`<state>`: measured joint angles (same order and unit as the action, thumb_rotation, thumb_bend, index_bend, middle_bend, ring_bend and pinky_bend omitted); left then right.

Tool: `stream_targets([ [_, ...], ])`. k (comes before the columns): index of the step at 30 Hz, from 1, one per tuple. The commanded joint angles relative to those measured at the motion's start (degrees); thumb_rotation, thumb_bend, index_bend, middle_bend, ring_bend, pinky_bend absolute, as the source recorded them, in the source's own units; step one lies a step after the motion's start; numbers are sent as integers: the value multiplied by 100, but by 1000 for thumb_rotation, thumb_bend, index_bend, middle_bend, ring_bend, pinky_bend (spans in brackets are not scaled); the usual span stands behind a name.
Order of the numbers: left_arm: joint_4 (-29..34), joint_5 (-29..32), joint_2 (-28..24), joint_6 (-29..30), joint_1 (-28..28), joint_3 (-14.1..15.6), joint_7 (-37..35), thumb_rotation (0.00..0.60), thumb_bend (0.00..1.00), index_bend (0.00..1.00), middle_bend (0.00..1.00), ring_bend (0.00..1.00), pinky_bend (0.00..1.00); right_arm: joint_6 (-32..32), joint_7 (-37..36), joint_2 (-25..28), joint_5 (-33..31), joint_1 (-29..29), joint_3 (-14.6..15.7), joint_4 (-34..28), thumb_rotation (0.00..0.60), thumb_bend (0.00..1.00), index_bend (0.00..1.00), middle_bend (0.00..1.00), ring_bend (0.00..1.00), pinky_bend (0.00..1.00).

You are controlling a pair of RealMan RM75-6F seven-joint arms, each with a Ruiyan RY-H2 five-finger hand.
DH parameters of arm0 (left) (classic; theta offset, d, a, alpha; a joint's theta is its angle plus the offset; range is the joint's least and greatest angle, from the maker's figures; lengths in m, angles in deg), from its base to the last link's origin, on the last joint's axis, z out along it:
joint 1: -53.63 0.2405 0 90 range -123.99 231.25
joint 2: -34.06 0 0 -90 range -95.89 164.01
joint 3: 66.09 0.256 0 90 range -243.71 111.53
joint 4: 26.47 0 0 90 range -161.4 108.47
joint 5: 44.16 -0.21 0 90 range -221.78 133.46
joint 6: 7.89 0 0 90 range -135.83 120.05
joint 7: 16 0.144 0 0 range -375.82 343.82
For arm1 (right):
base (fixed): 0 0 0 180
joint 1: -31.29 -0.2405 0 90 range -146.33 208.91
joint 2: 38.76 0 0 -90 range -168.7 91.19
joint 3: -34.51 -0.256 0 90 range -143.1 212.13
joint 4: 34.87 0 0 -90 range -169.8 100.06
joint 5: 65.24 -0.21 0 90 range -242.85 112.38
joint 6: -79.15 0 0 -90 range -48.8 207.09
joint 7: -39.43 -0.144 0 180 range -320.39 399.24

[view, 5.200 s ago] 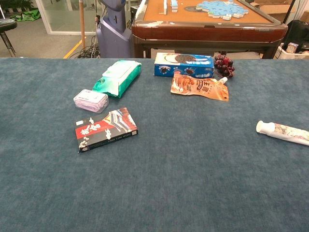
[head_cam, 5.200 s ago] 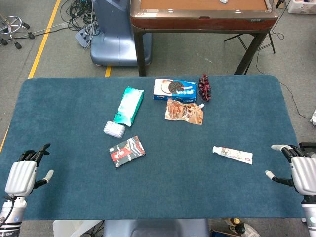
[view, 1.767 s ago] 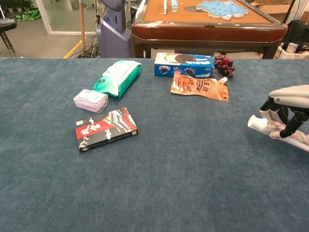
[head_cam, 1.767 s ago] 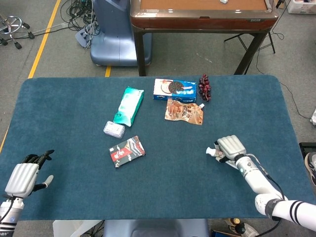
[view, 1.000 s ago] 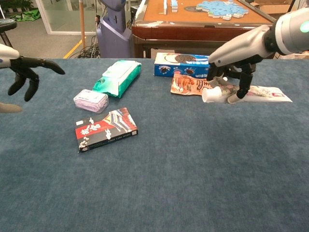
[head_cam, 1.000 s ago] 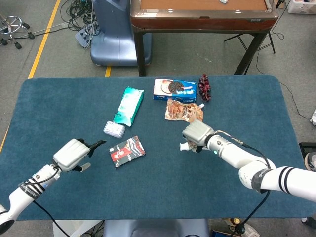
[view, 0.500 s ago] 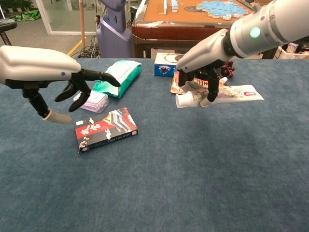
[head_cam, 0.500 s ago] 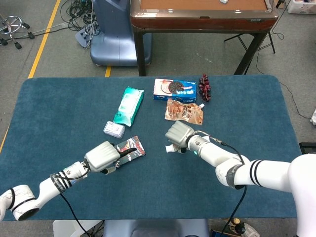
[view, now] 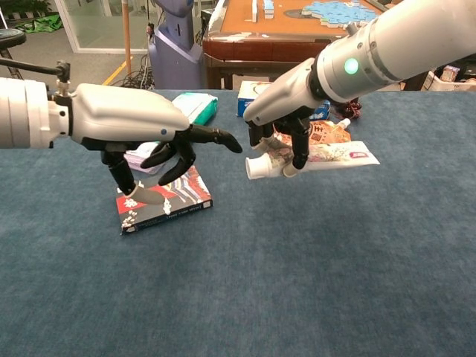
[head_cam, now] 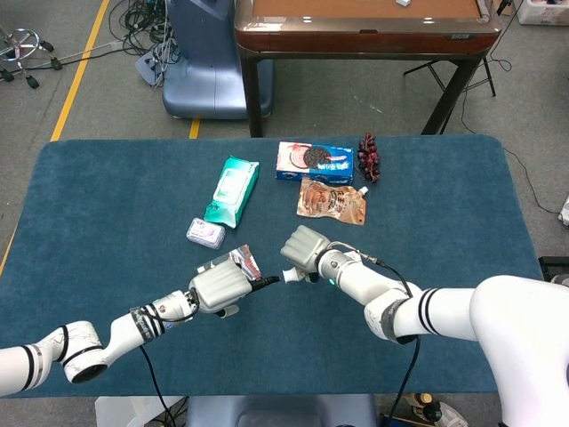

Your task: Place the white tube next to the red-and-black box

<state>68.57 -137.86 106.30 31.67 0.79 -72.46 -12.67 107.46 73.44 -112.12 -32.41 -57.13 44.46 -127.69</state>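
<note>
Head view: the right hand point(head_cam: 305, 248) holds the white tube point(head_cam: 300, 275) above the table point(head_cam: 107, 205), just right of the red-and-black box point(head_cam: 240, 261).

Chest view: the left hand point(view: 137, 126) hovers over the box, fingers point(view: 212, 137) spread, gripping nothing.

Head view looks steeply down on the whole table point(head_cam: 89, 196); chest view skims low across it, closer.

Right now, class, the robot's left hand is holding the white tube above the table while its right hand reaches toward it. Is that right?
Not quite: the hands are swapped. The chest view shows the right hand holding the white tube above the table, while the left hand, holding nothing, reaches toward it over the red-and-black box.
</note>
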Motion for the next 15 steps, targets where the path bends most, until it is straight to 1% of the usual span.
stream_targets([
  [1, -37, 80, 80, -22, -63, 3, 38, 600, 254, 47, 607, 666, 512, 39, -64, -20, 16, -30, 19, -20, 600, 1000, 900, 786, 767, 482],
  [15, -185, 341, 347, -98, -297, 101, 268, 600, 255, 50, 607, 665, 512, 107, -368, -74, 224, -71, 69, -83, 600, 1000, 916, 797, 782, 482],
])
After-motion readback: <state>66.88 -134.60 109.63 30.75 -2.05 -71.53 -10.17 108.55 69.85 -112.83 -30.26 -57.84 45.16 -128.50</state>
